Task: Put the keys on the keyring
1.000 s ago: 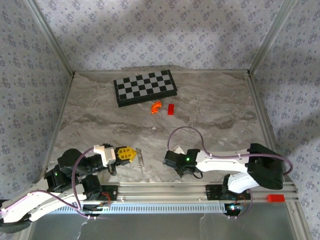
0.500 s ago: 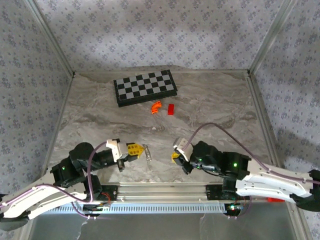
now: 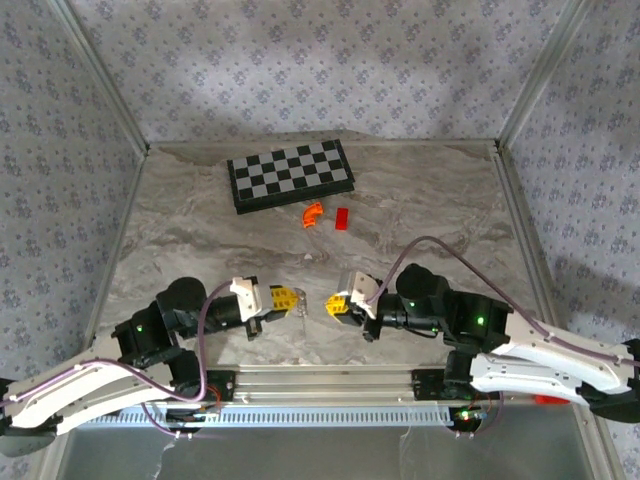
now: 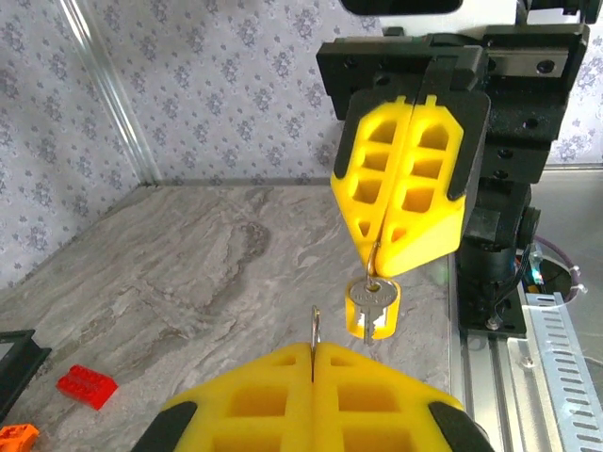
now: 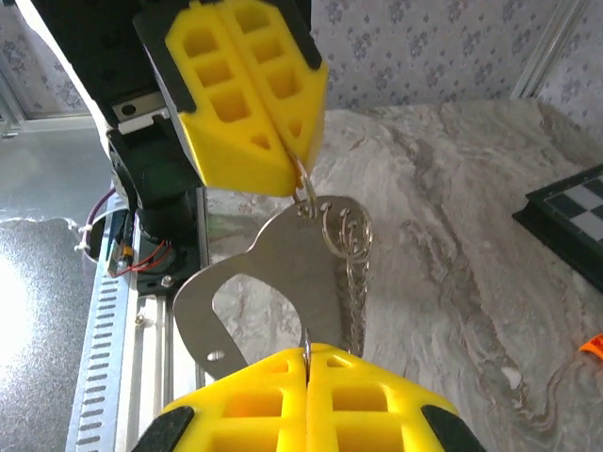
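Marble table (image 3: 440,200) spreads wide, with a checkerboard (image 3: 290,175) by its far edge. Close to the near rail (image 3: 330,378), the left gripper (image 3: 291,297) pinches the keyring (image 5: 273,273) tight. Just beside it, the right gripper (image 3: 333,303) clamps the key (image 4: 373,311).

We find the narrow gap between our left gripper (image 3: 290,298) and right gripper (image 3: 333,304) taken up by the keyring (image 5: 292,264) hanging from the left's closed fingers and the keys (image 4: 372,299) hanging from the right's. Behind them the table (image 3: 450,210) lies open as far as the orange curved piece (image 3: 313,214), red block (image 3: 342,219) and checkerboard (image 3: 290,175) near the back. The rail (image 3: 330,380) runs close along the near side.
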